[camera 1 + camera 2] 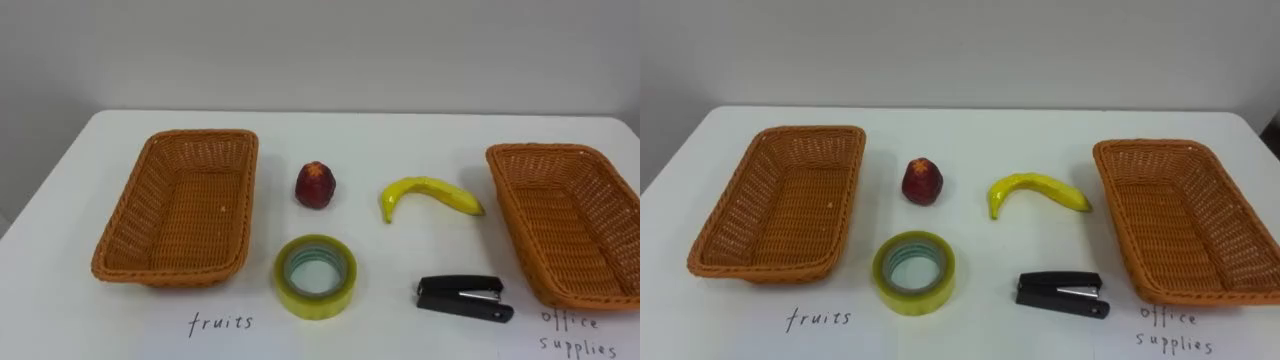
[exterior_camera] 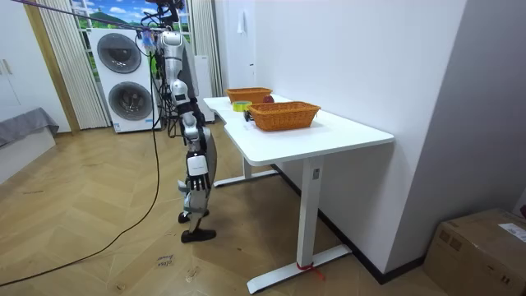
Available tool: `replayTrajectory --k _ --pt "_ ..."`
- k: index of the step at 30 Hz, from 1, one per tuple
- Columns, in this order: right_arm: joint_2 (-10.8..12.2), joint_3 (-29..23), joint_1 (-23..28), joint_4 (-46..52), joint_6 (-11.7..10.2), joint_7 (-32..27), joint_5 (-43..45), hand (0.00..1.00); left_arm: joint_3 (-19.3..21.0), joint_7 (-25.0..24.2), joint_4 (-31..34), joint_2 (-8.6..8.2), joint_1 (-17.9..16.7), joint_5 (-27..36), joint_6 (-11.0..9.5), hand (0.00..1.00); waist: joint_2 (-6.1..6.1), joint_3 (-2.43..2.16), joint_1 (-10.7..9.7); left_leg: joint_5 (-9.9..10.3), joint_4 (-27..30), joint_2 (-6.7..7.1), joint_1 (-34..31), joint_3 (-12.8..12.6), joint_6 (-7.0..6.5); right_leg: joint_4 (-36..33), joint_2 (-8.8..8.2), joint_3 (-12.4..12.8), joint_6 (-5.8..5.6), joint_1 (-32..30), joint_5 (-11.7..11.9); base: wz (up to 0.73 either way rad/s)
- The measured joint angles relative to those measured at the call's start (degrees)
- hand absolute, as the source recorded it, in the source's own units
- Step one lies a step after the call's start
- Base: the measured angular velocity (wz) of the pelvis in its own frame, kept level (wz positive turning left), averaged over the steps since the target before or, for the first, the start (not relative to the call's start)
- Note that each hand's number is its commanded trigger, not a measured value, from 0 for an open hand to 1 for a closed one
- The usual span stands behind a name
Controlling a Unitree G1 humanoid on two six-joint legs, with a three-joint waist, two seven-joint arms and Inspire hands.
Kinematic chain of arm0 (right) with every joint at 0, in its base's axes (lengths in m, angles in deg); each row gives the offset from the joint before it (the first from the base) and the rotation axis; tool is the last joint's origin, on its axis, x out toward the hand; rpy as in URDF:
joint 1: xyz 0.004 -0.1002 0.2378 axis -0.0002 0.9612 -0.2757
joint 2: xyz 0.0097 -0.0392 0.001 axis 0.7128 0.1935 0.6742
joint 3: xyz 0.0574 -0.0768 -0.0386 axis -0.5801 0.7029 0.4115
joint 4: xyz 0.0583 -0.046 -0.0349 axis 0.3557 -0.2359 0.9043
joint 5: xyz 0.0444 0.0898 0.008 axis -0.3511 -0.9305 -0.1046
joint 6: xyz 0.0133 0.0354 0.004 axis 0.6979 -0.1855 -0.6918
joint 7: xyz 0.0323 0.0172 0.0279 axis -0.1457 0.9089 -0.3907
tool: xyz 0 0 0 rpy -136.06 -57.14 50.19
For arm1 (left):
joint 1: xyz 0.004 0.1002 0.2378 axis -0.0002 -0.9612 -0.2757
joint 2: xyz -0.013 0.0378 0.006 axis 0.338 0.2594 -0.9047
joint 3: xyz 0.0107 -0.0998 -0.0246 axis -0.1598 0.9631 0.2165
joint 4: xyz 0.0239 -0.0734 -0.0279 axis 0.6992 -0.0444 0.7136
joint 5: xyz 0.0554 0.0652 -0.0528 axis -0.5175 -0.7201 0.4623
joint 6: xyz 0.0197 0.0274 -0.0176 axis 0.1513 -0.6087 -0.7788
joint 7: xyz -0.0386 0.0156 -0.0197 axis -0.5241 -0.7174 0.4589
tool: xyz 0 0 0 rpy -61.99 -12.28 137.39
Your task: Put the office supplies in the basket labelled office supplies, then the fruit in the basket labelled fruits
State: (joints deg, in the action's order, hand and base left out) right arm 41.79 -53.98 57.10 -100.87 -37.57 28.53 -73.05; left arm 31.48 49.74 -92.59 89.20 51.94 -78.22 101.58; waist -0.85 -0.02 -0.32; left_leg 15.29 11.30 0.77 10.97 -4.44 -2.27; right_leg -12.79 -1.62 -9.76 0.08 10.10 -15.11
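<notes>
On the white table (image 1: 400,130) lie a red apple (image 1: 315,185), a yellow banana (image 1: 430,194), a roll of yellow-green tape (image 1: 315,276) and a black stapler (image 1: 464,298). The apple sits left of the banana at mid-table. The tape and the stapler lie nearer the front edge. A wicker basket (image 1: 130,240) at the left, with "fruits" written before it, holds nothing. The wicker basket (image 1: 610,210) at the right, with "office supplies" written before it, is also bare inside. In the room view I stand at the table's long side, and my right hand (image 2: 191,125) hangs by my body.
A plain wall rises just behind the table's far edge. In the room view two stacked washing machines (image 2: 123,78) stand behind me and a cardboard box (image 2: 481,251) sits on the wooden floor at the room view's right.
</notes>
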Motion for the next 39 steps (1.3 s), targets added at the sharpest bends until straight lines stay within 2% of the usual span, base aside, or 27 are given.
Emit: replayTrajectory --k 8,17,20,24,28,31,34,37,39 --pt "0.1 0.0 -0.4 -0.4 -0.1 0.6 -0.6 0.00 0.0 0.1 -0.6 0.00 0.1 0.1 -0.9 0.00 0.14 0.02 -0.9 0.0 -0.1 0.01 -0.1 0.0 0.00 0.1 -0.16 0.0 0.00 -0.2 0.0 0.00" --pt "0.0 -0.1 0.2 -0.7 0.0 -1.5 -9.4 0.00 0.1 0.2 -0.4 0.05 1.3 0.0 -0.9 0.00 0.33 0.02 -0.9 0.0 -0.3 0.00 -0.7 -0.2 0.01 0.1 0.04 0.3 0.00 -1.1 0.0 -0.01" --pt "0.2 -3.6 0.6 -2.4 0.0 -2.6 -12.2 0.00 1.2 0.2 -0.4 0.04 1.2 0.0 -0.9 0.00 0.38 0.03 -1.2 0.0 -0.2 0.03 -0.5 -0.2 0.01 -0.4 0.05 0.5 0.00 -0.9 0.0 0.00" --pt "-0.2 -12.1 1.7 -2.8 -0.1 -5.0 -14.6 0.00 6.3 0.2 0.0 0.49 0.2 0.1 -0.9 0.00 0.21 0.07 -2.6 0.0 -0.4 -0.01 -0.3 -0.5 0.01 -0.8 0.09 0.3 0.01 -1.0 0.0 -0.01" --pt "-0.7 -20.3 2.9 -2.4 -0.5 -9.4 -25.5 0.00 9.0 0.1 0.2 0.72 -0.4 0.4 -0.9 0.00 -0.35 0.04 -3.3 0.0 -0.9 -0.06 -0.1 -0.8 0.01 -0.2 0.20 1.6 0.01 -1.1 -0.1 -0.07" --pt "-1.2 -23.0 3.2 -2.1 -0.6 -11.8 -34.0 0.00 9.1 0.1 2.0 0.72 -1.5 2.0 -0.9 0.00 -1.06 0.01 -4.1 0.0 -0.9 -0.12 -0.1 -1.2 0.01 0.0 0.41 1.9 -0.03 -1.2 0.0 -0.06" --pt "-1.6 -24.8 3.2 -1.9 -0.7 -13.8 -38.5 0.00 9.2 0.1 3.6 1.04 -2.2 2.5 -1.0 0.00 -1.61 0.00 -4.1 0.0 -1.1 -0.24 -0.1 -1.7 0.01 0.1 0.64 2.6 0.00 -1.5 0.3 -0.12" --pt "-1.8 -26.9 3.1 0.1 -0.8 -16.1 -39.8 0.00 9.2 0.1 3.8 1.54 -2.0 3.6 -1.6 0.00 -1.74 -0.04 -4.3 0.0 -1.4 -0.19 -0.1 -2.3 0.00 0.0 0.81 3.3 -0.04 -1.9 0.4 -0.12" --pt "-1.9 -27.2 3.2 1.3 -1.8 -17.7 -40.5 0.00 9.1 0.1 3.8 1.91 -2.0 4.0 -1.8 0.00 -1.72 -0.06 -4.7 0.0 -1.6 -0.14 -0.1 -2.5 0.00 0.0 0.91 3.5 -0.01 -1.9 0.7 -0.06"
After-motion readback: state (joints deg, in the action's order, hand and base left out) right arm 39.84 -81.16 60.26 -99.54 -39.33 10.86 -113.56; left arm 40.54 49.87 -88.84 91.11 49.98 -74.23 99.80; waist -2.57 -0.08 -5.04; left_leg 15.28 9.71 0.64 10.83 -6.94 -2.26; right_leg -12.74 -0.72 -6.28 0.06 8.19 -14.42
